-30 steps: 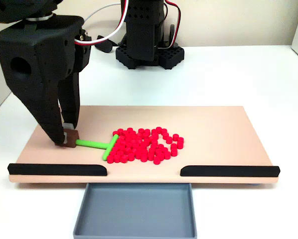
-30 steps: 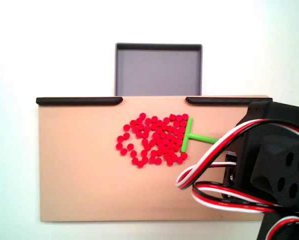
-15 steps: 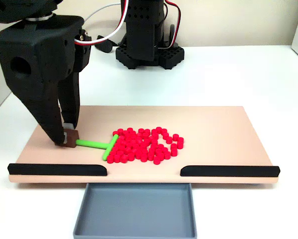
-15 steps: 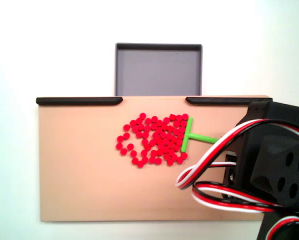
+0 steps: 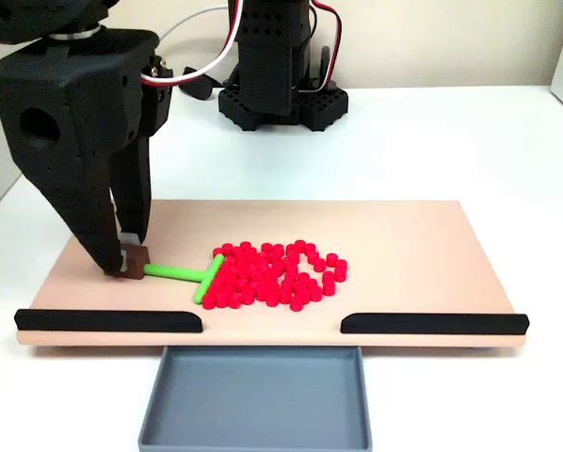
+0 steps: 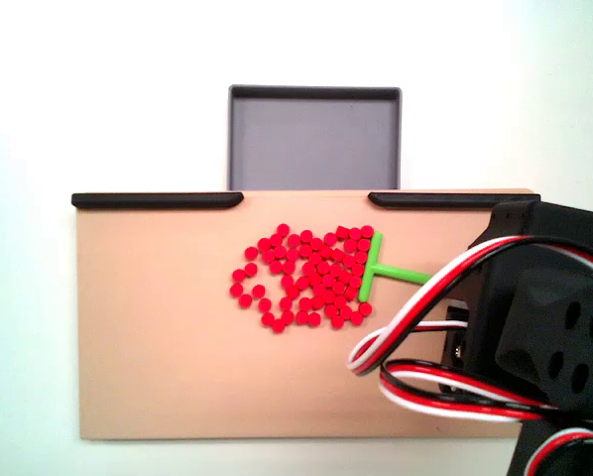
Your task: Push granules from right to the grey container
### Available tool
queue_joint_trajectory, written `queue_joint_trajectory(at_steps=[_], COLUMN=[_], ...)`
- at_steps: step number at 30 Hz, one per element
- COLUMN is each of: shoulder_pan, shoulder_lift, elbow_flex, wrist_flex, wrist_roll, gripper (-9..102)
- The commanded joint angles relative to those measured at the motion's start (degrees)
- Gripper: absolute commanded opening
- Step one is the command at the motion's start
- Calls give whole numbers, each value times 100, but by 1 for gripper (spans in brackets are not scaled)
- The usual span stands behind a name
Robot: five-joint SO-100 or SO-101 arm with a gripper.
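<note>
While clamped shut on the stem end of the green T-shaped pusher (image 5: 189, 275), the gripper (image 5: 129, 261) sits left of the granules (image 5: 274, 275) in the front fixed view; crossbar touching the cluster's near edge, stem lying along the tan board (image 5: 423, 250); grey container (image 5: 254, 395) below the gap between black strips (image 5: 109, 320); no readable writing

Red granules (image 5: 277, 274) cluster mid-board (loosely packed); the grey container (image 5: 255, 399) sits empty below its edge.
</note>
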Motion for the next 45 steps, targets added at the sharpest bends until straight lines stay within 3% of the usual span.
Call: queue_joint_trajectory(at_steps=[1, 28, 45], shoulder_pan=[-70, -44, -185], shoulder_lift=[26, -158, -158], elbow_flex=[-141, -378, -378], wrist_flex=[-35, -35, 18], wrist_roll=[-1371, -1424, -870], gripper=[0, 0, 0])
